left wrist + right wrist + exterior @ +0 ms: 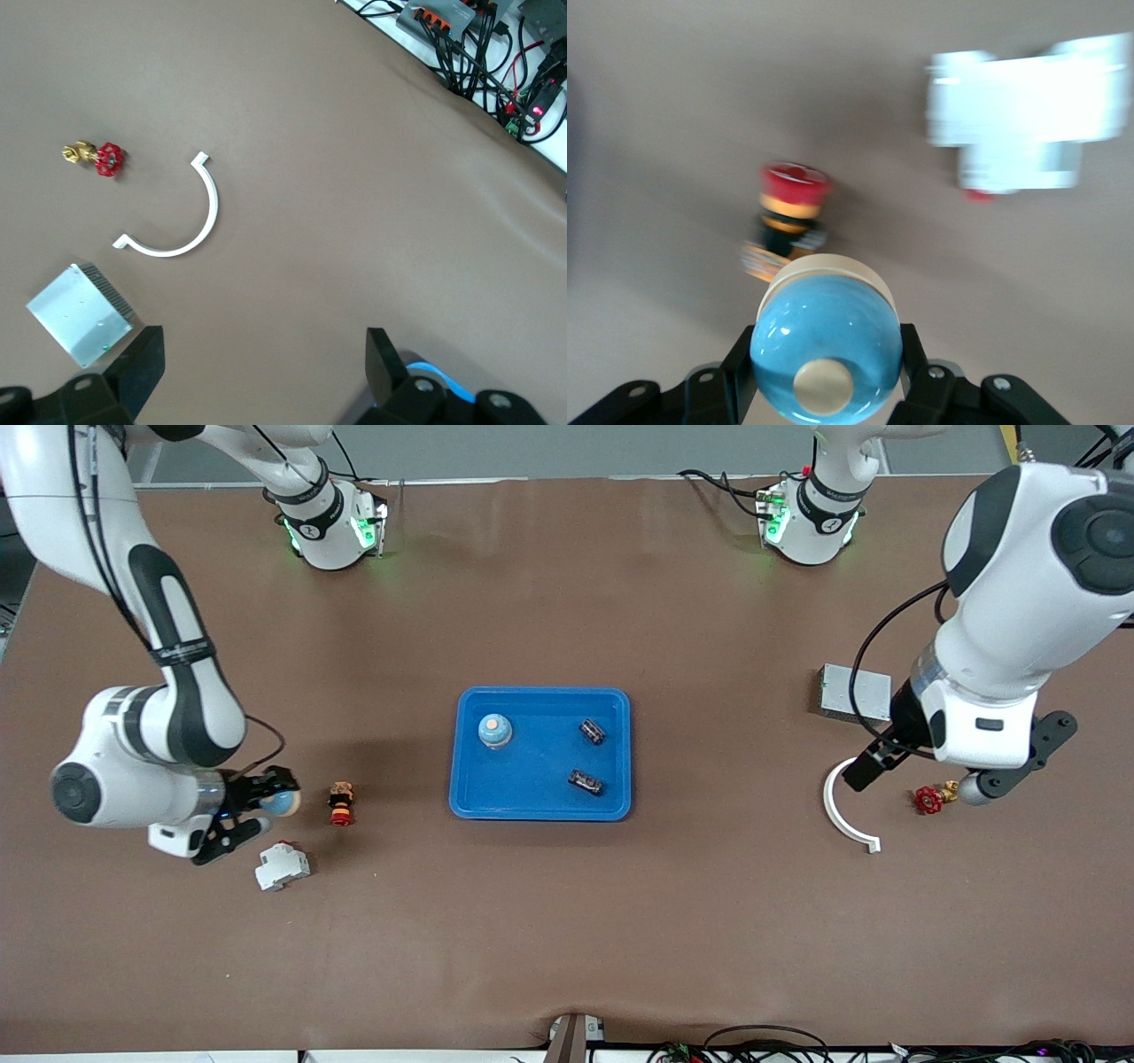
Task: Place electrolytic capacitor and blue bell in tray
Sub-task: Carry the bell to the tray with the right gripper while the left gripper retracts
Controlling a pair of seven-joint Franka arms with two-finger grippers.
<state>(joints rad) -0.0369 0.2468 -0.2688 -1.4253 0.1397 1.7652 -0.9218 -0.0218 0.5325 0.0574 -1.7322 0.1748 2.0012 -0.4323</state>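
Bell (827,345), blue, clamped in the closed right gripper (266,808) near the right arm's end of the table, beside a red push-button (341,803) and white breaker (282,865); judged step: carrying it to the tray (540,802), which holds one bell and two capacitors. Left gripper (257,363) waits wide open, empty, over a white arc (177,221). Surface: brown mat.

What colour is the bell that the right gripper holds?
The bell is light blue with a cream base and knob, clearest in the right wrist view.
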